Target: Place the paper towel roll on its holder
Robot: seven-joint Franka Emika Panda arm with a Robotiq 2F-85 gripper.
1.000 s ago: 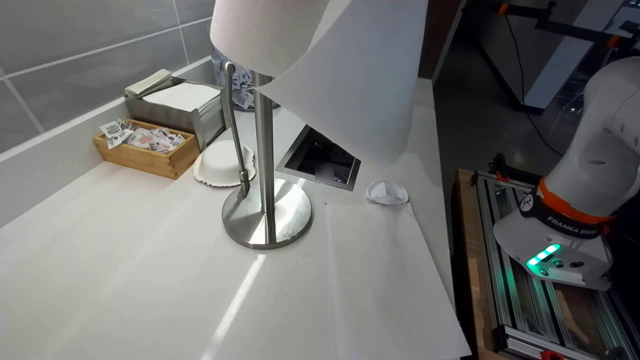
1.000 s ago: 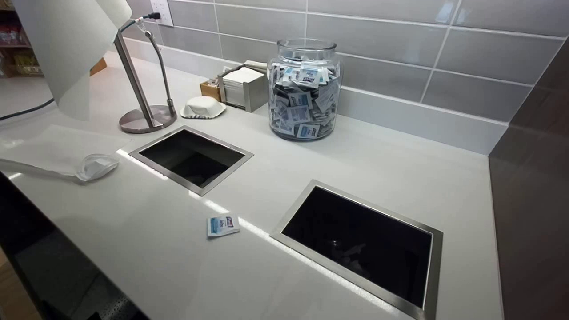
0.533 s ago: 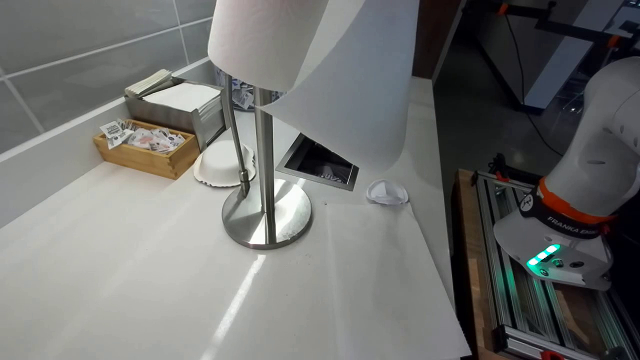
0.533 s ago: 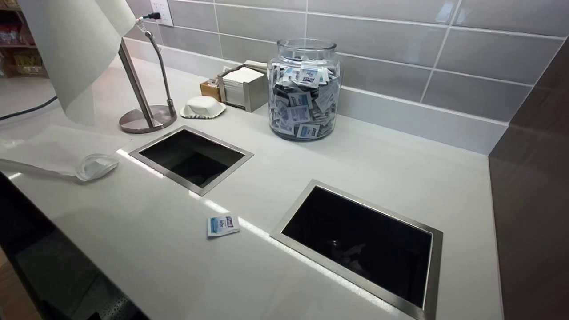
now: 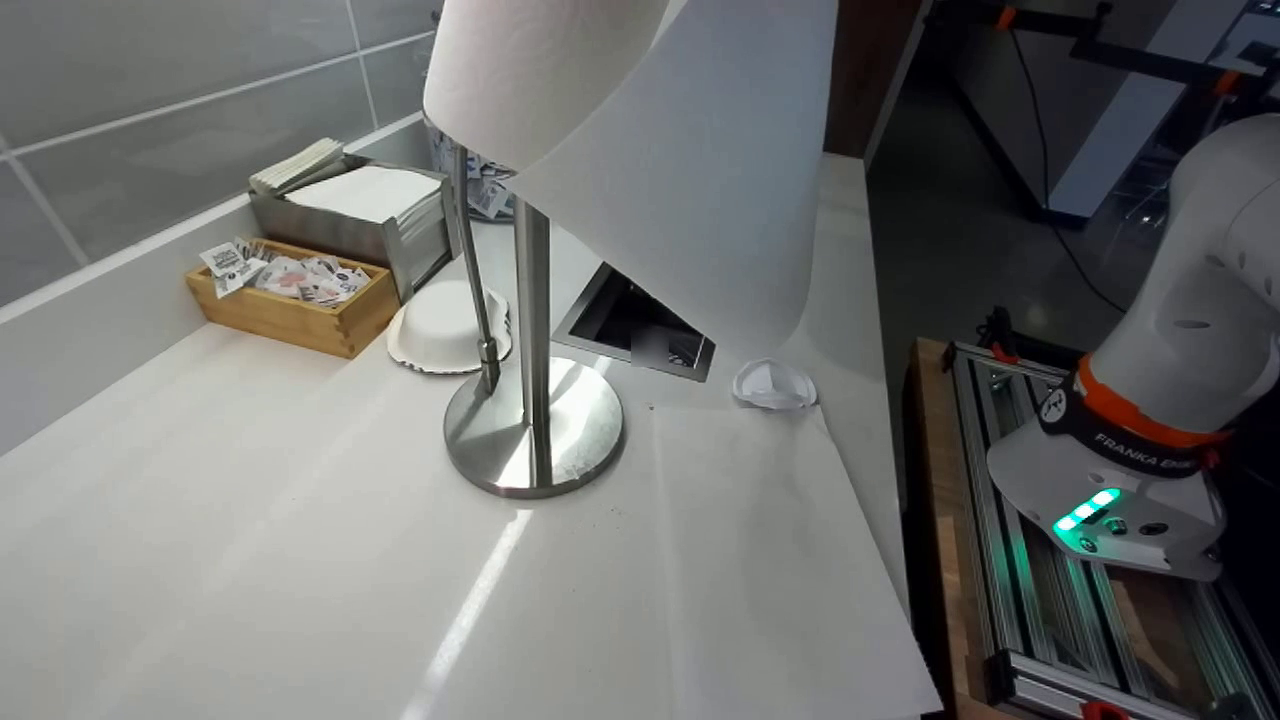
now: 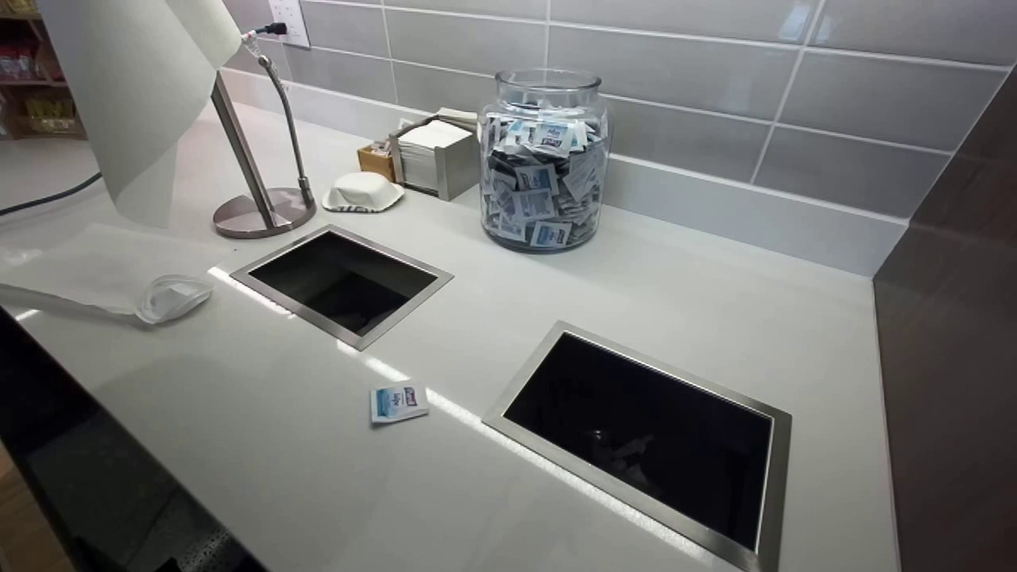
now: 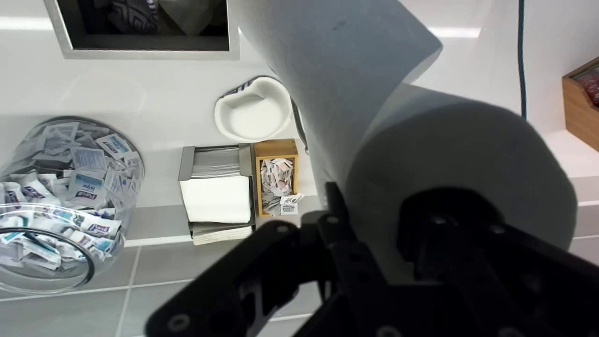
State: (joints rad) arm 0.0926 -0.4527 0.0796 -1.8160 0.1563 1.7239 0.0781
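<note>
The white paper towel roll is held up at the metal holder in both exterior views, tilted, with a loose sheet hanging down. The top of the holder's post disappears behind the roll and sheet; I cannot tell whether it is inside the core. The holder's side arm also runs up to the roll. In the wrist view my gripper is shut on the wall of the roll, with one finger outside it and one in the core opening. The gripper is out of sight in both exterior views.
A white paper bowl, a wooden packet box and a napkin holder stand near the holder. A glass jar is against the wall. Bin openings, a crumpled wrapper and a packet are on the counter.
The roll has come down a little toward the holder. After dipping half a second ago, it has risen slightly and shifted; its hanging sheet now covers the post's upper part.
</note>
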